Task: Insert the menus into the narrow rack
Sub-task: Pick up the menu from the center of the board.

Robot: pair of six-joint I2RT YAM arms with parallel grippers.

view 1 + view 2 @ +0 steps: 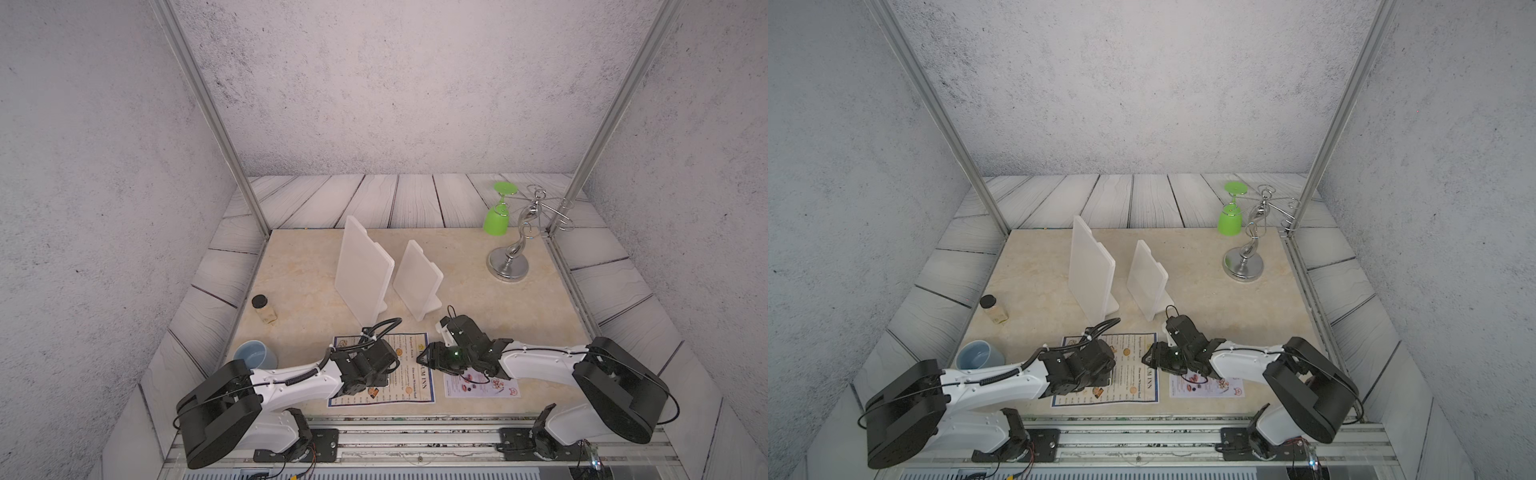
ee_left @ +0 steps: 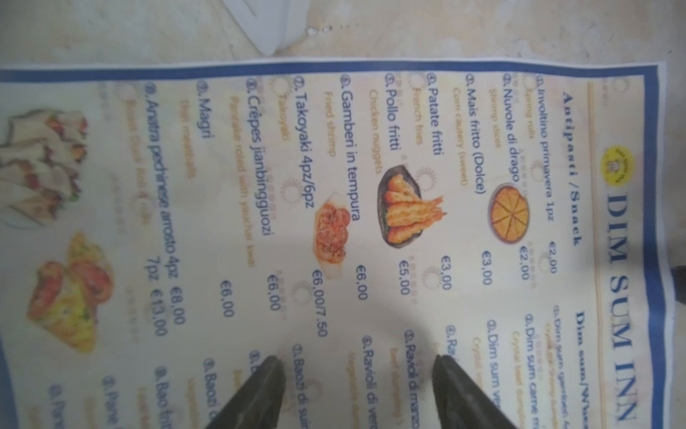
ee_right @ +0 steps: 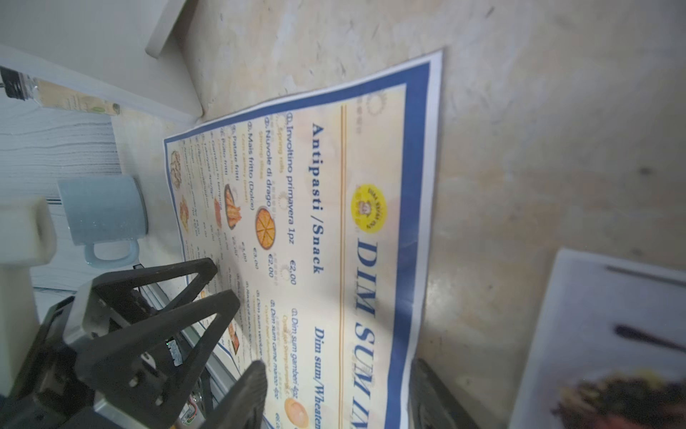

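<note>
The large blue-bordered "DIM SUM INN" menu lies flat on the table near the front. My left gripper points down over its middle, open, fingertips at the paper. My right gripper is open and straddles the menu's title edge, one finger over the print, the other over bare table. The small white menu lies flat under the right wrist. Behind stand two white upright racks, a taller and a smaller.
A black-capped spice jar and a pale blue mug stand left of the large menu. At the back right a silver stand holds an upturned green glass. Grey walls and metal posts enclose the beige table.
</note>
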